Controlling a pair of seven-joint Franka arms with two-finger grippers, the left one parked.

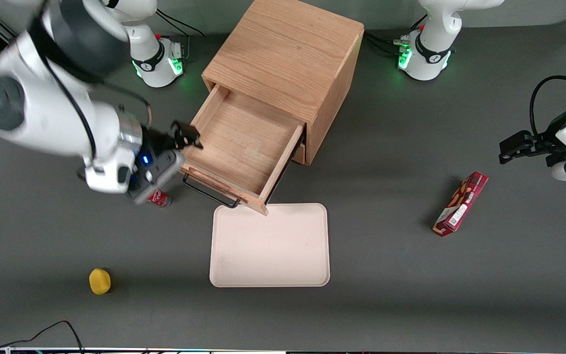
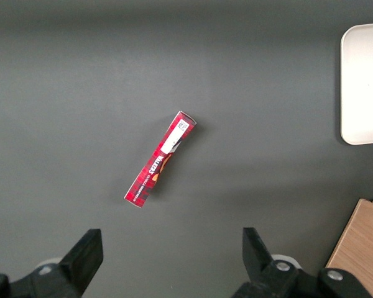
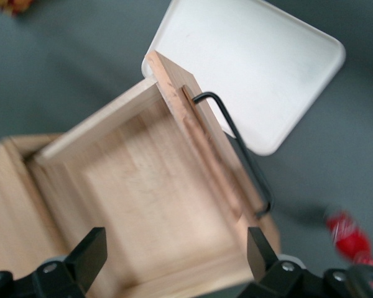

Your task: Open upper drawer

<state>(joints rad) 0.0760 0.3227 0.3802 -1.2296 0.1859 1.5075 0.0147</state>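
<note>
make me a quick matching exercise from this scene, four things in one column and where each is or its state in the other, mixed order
Things:
1. upper drawer
2. claw
3. tray
4. red bottle

States or places:
A. on the table, partly hidden under the working arm's wrist
B. pulled out, nothing inside
C. open, holding nothing, above the drawer's side edge
D. bare, in front of the open drawer

Pairs: 1-B, 2-C, 3-D, 4-A

Upper drawer point(image 1: 241, 150) pulled out of cabinet point(image 1: 290, 59); gripper point(image 1: 188, 135) above its edge; tray point(image 1: 269, 246) nearer camera

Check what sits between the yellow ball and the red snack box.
Front view: only the cream rectangular tray lies between yellow ball and red snack box. Open claw hovers over the pulled-out upper drawer.
</note>
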